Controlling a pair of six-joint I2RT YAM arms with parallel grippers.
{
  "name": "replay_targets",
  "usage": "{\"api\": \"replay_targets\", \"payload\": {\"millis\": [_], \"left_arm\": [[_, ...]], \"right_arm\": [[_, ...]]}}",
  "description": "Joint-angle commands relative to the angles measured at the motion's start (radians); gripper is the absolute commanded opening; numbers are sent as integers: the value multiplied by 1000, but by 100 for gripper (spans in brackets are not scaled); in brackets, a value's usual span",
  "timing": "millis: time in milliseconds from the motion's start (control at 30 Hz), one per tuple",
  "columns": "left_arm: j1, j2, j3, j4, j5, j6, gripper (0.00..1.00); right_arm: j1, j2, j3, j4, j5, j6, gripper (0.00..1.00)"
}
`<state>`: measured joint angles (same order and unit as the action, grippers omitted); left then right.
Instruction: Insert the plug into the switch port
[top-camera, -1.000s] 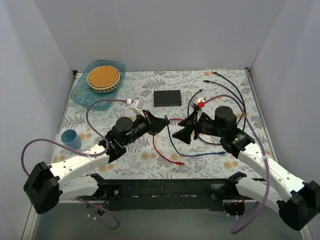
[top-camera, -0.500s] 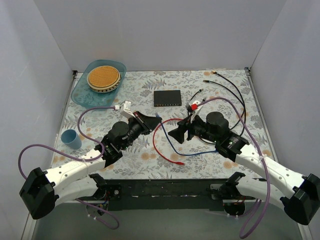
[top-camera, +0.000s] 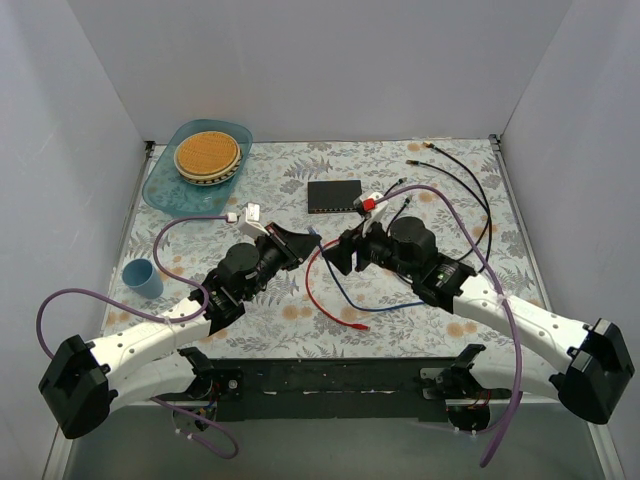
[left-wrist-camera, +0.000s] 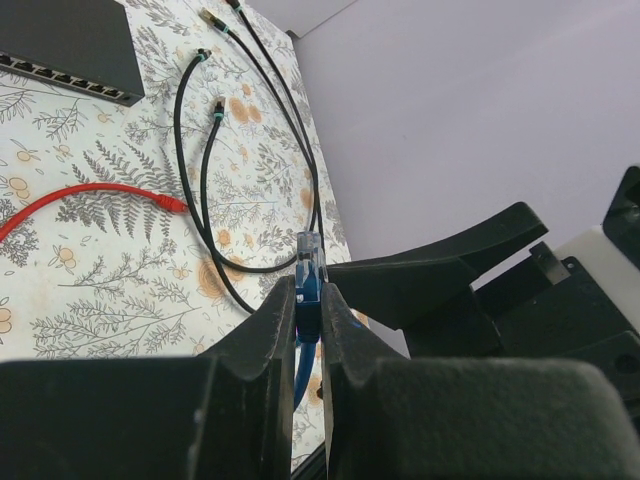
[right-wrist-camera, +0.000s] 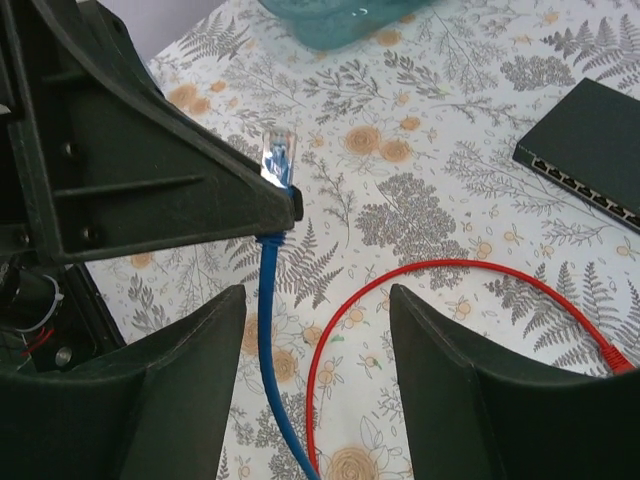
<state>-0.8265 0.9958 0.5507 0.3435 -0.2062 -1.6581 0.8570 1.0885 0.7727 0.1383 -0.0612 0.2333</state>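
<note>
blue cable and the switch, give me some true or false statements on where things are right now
1. The left end effector is shut on the blue plug. True.
2. The blue plug is seated in the switch. False: it is held apart from the switch, and the sockets that show are empty.
3. The right end effector grips the red cable. False: its jaws stand open with nothing held, and the red cable lies loose.
4. The blue cup stands to the left of the left end effector. True.
</note>
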Motion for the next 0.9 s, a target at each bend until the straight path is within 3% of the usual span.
{"api": "replay_targets", "payload": {"millis": [0, 433, 633, 733, 767, 833, 867], "left_arm": [[0, -32, 29, -17, -35, -5, 0], [-3, -17, 45, -23, -36, -19, 0], [-10, -16, 43, -21, -32, -26, 0], [-13, -14, 40, -21, -30, -32, 0], [-16, -13, 40, -20, -29, -35, 0], [-17, -13, 38, -18, -27, -35, 0], [-20, -14, 37, -18, -25, -37, 0]], "right_arm": [[17, 30, 79, 83, 21, 3, 65], [43, 90, 91, 113, 55, 29, 54], [45, 111, 97, 136, 132, 73, 41], [47, 137, 109, 147, 130, 87, 28], [47, 157, 117, 142, 127, 87, 16], [47, 171, 132, 135, 121, 86, 2], [47, 177, 134, 136, 118, 87, 1]]}}
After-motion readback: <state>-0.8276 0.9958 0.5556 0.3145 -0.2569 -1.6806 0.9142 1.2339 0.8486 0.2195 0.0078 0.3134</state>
